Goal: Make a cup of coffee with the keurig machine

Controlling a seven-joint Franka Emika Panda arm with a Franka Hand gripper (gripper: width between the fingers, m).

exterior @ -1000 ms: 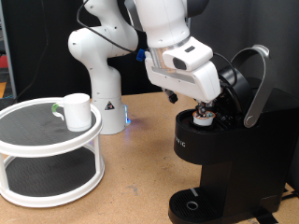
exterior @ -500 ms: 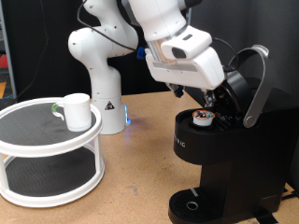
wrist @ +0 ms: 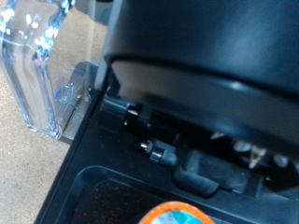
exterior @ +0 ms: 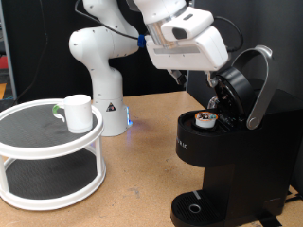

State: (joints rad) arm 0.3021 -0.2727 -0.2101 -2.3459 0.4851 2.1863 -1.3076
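Exterior view, left: cup [exterior: 78, 113] upright on top tier of white two-tier stand [exterior: 38, 142], well apart from the machine. Centre-right: gripper [exterior: 216, 93] hangs just above the open brew chamber of the keurig machine [exterior: 227, 156], lid raised; fingers wide open. Coffee pod [exterior: 204, 118] sits in the chamber. Wrist view: pod rim only [wrist: 176, 216], dark machine housing fills most of the frame.

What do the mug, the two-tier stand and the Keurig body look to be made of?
The cup: glossy white, likely glazed ceramic, judging by its soft sheen. The stand: smooth white rims and posts, probably plastic, with dark matte shelf surfaces. The keurig machine: matte black plastic by its dull finish; lid handle silver-grey, metal or metallised.
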